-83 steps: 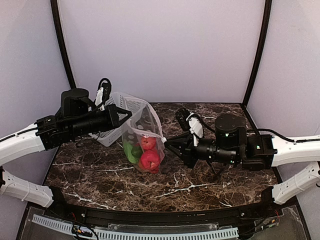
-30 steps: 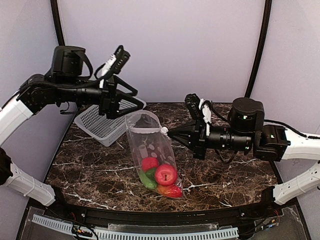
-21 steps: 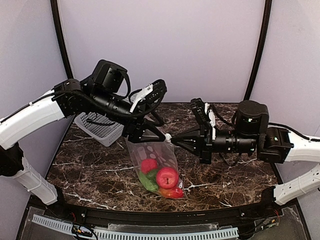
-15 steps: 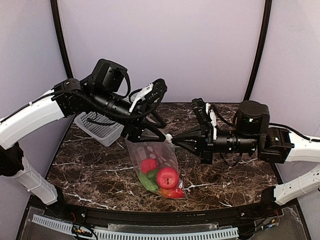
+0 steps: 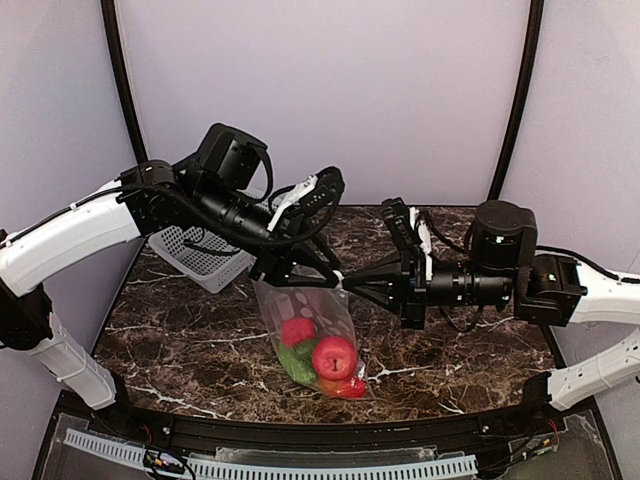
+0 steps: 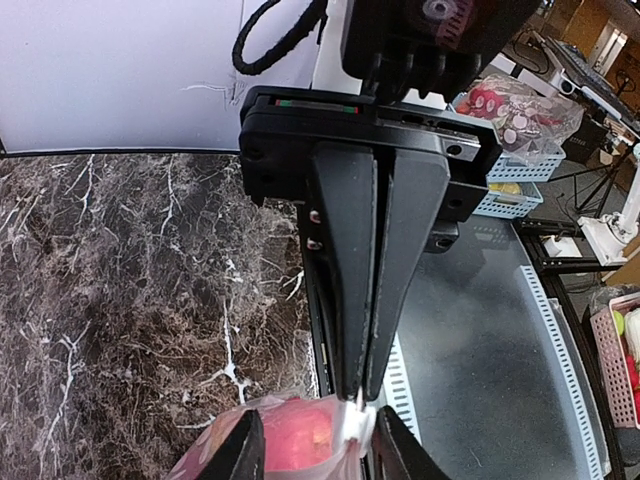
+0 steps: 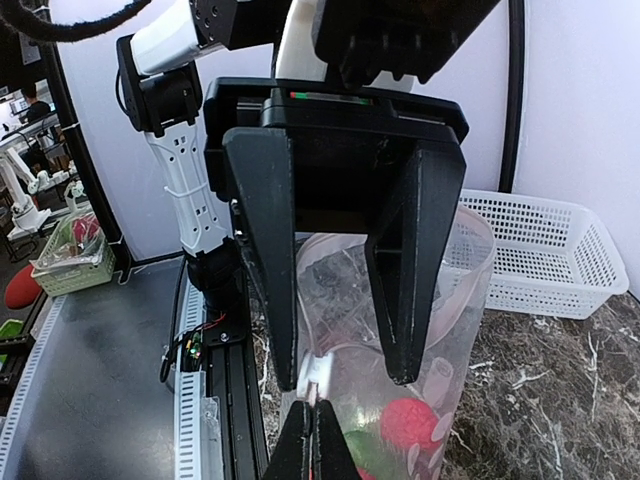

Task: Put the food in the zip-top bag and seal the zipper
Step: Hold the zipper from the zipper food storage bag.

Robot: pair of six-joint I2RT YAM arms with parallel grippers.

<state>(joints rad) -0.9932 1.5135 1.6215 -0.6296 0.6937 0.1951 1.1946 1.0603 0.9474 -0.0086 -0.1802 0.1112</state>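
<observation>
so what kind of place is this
Likely a robot lab test cell: white panels box in a marble table, toy food sits in a bag, and bins of props stand beyond it.

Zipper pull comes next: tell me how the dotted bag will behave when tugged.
Likely floppy: the bag droops wrinkled from the shut right gripper. Probably bottom-heavy, with the food bunched low, so it may swing or twist when pulled.

Left arm [image 5: 70,235], right arm [image 5: 600,300]: white shell links, black motor joints, black wedge gripper fingers [image 6: 345,280], looping black cables [image 6: 240,45].
</observation>
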